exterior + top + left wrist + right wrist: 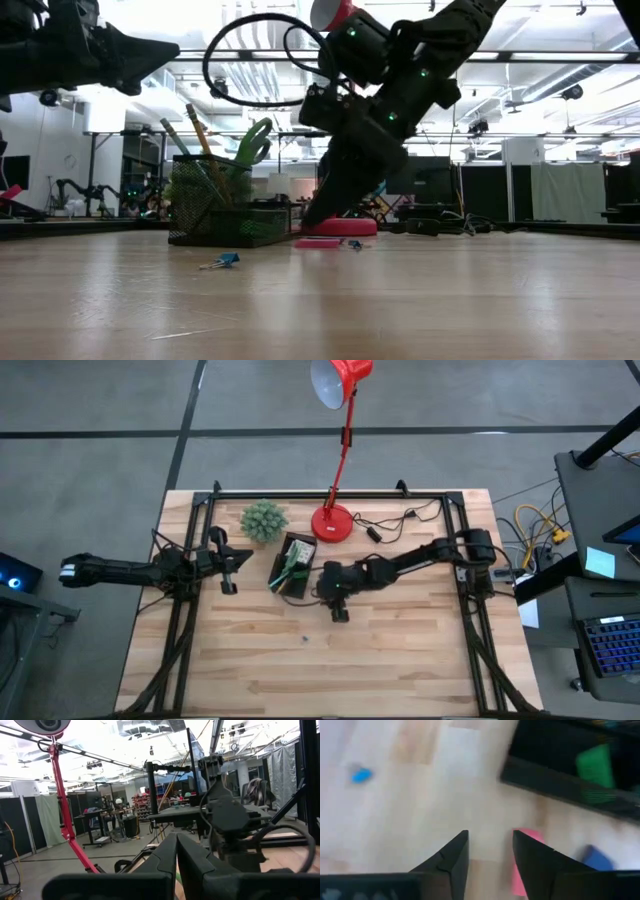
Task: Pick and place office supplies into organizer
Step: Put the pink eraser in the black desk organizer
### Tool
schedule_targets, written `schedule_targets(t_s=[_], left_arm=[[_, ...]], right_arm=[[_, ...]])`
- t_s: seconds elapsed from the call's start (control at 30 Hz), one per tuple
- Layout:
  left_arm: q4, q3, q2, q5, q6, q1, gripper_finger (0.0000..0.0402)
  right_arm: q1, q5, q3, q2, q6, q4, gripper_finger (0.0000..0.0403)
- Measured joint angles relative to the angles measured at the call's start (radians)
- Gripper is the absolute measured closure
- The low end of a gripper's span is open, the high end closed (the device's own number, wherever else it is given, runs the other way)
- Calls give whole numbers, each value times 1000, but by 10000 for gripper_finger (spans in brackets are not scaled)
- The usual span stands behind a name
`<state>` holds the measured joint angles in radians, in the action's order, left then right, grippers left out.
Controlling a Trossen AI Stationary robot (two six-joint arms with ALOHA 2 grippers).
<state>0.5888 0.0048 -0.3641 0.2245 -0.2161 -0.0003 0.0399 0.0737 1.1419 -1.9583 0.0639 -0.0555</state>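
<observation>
Right gripper jaws parted, empty, over pink pad beside organizer; lamp behind

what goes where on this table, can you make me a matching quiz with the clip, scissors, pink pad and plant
Things
1. small blue binder clip
2. green-handled scissors
3. flat pink pad
4. green spiky plant

Places
a. standing in the black mesh organizer
b. next to the round red lamp base
c. alone on bare wood, apart from the organizer
d. on the table, close beside the open right gripper

Pairs: 1-c, 2-a, 3-d, 4-b
</observation>
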Motion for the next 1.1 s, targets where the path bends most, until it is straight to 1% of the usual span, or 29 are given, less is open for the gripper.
schedule_targets(t_s=[0.13,0.2,0.27,0.33,0.4,0.6,0.87,1.1], left_arm=[[2,0,0,0,0,0,402],[2,0,0,0,0,0,402],[2,0,0,0,0,0,402],[2,0,0,0,0,0,402],[1,0,-1,0,0,0,402],[1,0,0,0,0,0,402],[1,0,0,0,0,0,402],[1,0,0,0,0,0,402]], right_arm=[[15,-162,0,0,47,-1,240],[15,-199,0,0,61,-1,229],[13,-180,0,0,59,-2,221],[9,-123,0,0,53,-2,216],[9,-97,0,0,53,-8,215],[5,-101,-1,-9,50,-63,218],[-10,-94,-1,-35,38,-64,221],[-14,-88,0,-37,21,-67,241]])
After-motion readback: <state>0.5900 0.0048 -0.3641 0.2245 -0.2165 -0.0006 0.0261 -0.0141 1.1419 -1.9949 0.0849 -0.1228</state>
